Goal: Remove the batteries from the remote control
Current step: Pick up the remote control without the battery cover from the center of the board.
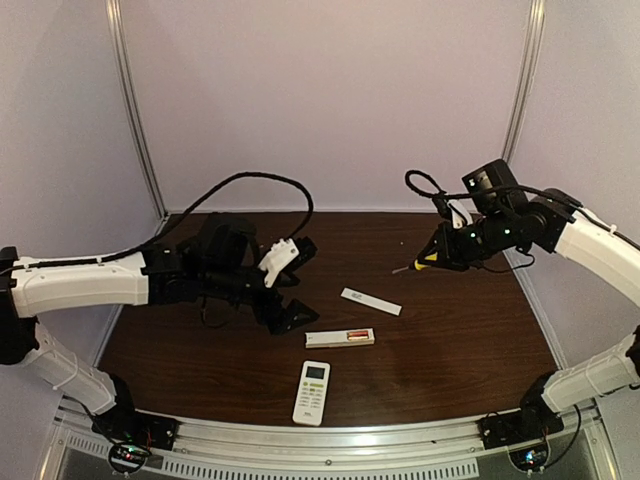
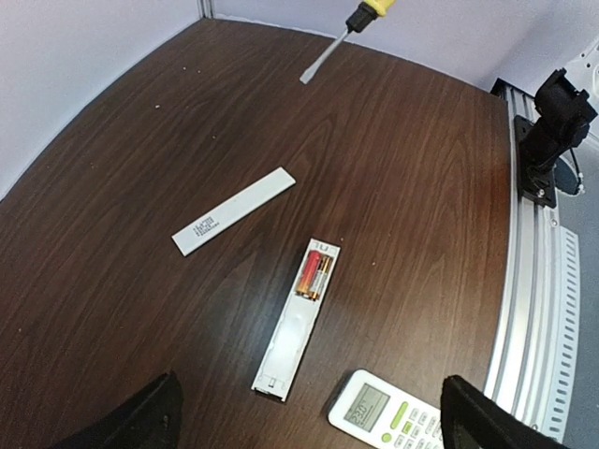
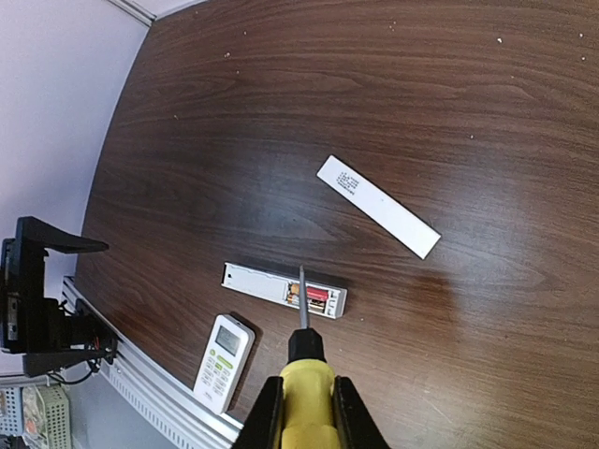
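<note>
white arm shells (image 1: 80,285), black joints (image 1: 180,275), looping black cables (image 1: 240,177), black base brackets (image 1: 510,428)

Dark wood-grain across the bench (image 1: 450,330), smooth, with a low sheen and a few pale specks. White plastic, smooth and faintly glossy, for the open remote control (image 2: 288,344). Shiny gold-and-red wrap, metallic in look, on the batteries (image 2: 315,276). Flat white matt plastic for the cover (image 2: 234,211), with a small dark print near one end. White glossy plastic again on the second remote (image 1: 312,392), with a grey display window and green buttons. On the screwdriver (image 3: 304,360): glossy yellow plastic handle, black collar, bare grey metal shaft. Ribbed silvery metal along the rail (image 2: 524,309). Smooth white shell on the left arm (image 1: 80,285), matt black at its joints.
</note>
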You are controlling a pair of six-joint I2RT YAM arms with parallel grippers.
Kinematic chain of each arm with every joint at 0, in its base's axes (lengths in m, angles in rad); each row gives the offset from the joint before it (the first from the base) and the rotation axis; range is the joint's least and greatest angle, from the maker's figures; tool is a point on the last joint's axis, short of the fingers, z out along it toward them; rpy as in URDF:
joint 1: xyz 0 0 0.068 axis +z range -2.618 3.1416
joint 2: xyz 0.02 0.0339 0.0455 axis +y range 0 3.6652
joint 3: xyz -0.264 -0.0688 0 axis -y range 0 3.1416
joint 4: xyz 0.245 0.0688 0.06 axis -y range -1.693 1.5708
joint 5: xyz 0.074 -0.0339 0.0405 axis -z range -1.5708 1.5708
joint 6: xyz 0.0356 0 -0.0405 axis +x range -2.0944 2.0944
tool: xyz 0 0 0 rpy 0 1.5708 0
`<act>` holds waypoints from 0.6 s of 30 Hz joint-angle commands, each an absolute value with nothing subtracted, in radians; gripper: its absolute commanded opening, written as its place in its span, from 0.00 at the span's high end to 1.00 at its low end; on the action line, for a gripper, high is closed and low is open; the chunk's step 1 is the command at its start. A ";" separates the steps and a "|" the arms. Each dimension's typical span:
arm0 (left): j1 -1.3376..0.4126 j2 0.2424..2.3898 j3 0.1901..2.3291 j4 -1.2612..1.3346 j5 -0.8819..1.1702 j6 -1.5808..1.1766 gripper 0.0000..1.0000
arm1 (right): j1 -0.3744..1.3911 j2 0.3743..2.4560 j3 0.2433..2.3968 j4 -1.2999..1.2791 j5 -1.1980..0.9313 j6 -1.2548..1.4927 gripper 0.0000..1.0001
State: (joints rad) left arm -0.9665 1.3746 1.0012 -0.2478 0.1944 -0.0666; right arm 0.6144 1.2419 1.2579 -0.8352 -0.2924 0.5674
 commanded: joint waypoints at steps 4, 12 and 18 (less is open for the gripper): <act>-0.961 1.403 0.987 -0.195 0.248 -0.036 0.03 | 0.603 1.268 1.309 -0.912 -0.310 0.491 1.00; -0.920 1.383 0.893 -0.087 0.399 0.044 0.03 | 0.603 1.170 1.254 -0.832 -0.268 0.618 1.00; -0.915 1.352 0.778 0.017 0.432 0.103 0.03 | 0.603 1.123 1.217 -0.788 -0.252 0.672 1.00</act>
State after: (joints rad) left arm -0.9222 1.3800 0.8303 -0.1078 0.3756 0.0425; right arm 0.6086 1.1507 1.2476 -0.8406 -0.2859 0.6159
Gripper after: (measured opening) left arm 0.974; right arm 0.161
